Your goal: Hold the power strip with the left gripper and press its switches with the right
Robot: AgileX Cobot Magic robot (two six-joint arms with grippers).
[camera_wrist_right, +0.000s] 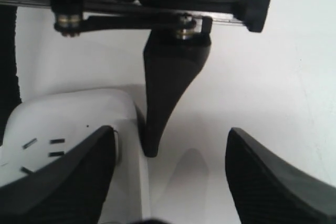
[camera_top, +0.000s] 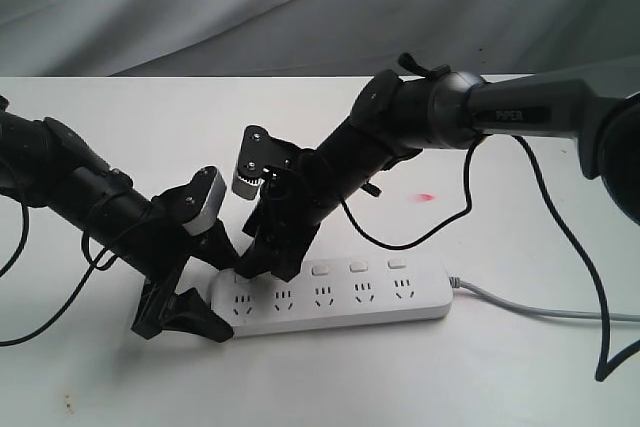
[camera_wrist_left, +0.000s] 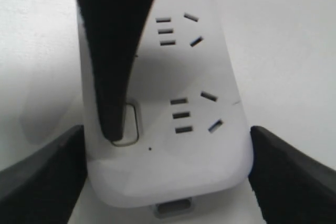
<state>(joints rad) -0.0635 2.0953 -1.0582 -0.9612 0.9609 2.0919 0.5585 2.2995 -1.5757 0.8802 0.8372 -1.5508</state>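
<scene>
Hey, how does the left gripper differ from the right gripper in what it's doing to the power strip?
The left gripper clamps the power strip's end, a finger against each long side; the right gripper holds nothing, jaws spread. Both grippers reach in low at the same slant; the right gripper has one fingertip on the end switch. Both are black two-finger claws.
</scene>
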